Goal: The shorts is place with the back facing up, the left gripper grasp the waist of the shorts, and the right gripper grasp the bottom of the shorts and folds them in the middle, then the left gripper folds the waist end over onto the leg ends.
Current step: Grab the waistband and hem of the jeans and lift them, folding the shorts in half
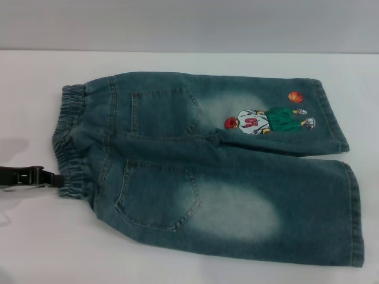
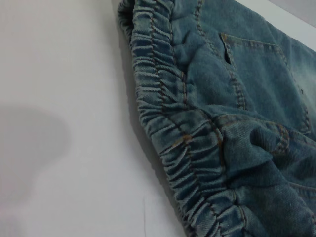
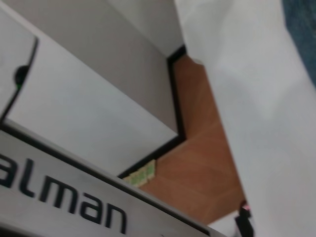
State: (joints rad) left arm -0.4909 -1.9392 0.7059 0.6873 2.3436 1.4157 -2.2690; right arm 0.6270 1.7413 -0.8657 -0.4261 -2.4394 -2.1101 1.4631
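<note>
The blue denim shorts (image 1: 207, 165) lie flat on the white table (image 1: 35, 83), back pockets up. The elastic waist (image 1: 74, 139) is at the left and the leg ends (image 1: 350, 219) are at the right. My left gripper (image 1: 52, 177) comes in low from the left edge, its dark tip at the near corner of the waistband. The left wrist view shows the gathered waistband (image 2: 168, 128) close up, with none of the gripper's own parts in it. My right gripper is out of view; a strip of denim (image 3: 302, 29) shows in the right wrist view.
A sewn basketball-player patch (image 1: 266, 118) marks the far leg. Bare white table surrounds the shorts. The right wrist view shows the table's side (image 3: 256, 108), brown floor (image 3: 197, 163) and the robot's lettered body (image 3: 64, 197).
</note>
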